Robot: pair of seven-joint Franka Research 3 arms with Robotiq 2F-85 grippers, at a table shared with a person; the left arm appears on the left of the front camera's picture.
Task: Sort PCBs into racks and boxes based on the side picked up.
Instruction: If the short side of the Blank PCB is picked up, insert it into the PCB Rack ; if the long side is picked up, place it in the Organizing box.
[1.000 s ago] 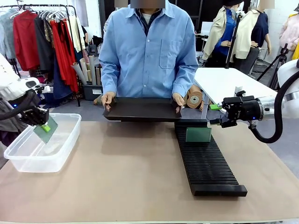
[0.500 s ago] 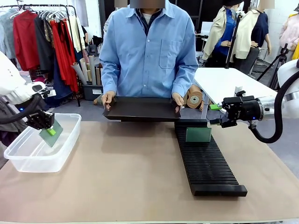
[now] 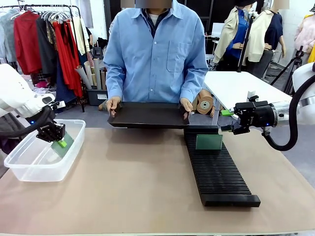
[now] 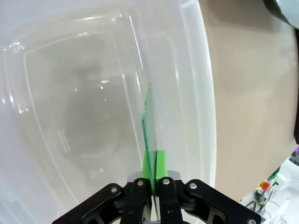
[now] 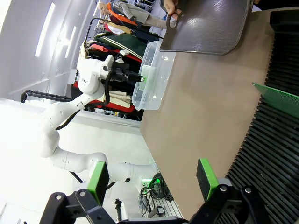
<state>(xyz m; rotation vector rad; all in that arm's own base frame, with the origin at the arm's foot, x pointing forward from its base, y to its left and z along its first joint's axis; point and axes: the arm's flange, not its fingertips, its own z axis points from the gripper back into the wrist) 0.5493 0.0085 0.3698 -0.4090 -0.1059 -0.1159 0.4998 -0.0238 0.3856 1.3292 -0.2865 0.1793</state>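
1. On the table's left side you have the clear box (image 3: pixel 29 164), with the long black rack (image 3: pixel 216 169) lying right of centre and running from near to far.
2. At the far edge, the person's hands (image 3: pixel 113 104) hold a shallow black tray (image 3: pixel 147 115) just left of the rack's far end.
3. Your left gripper (image 3: pixel 60 142) is pinched tight on a PCB (image 3: pixel 63 145), which hangs tilted from its pads inside the box's far right corner; in the left wrist view that board (image 4: pixel 148 128) stands edge-on straight out from the fingertips.
4. Your right gripper (image 3: pixel 225 120) hovers spread wide and empty, just right of the rack's far end.
5. A second PCB (image 3: pixel 208 141) stands upright in the rack's far slots, just below and left of that gripper.
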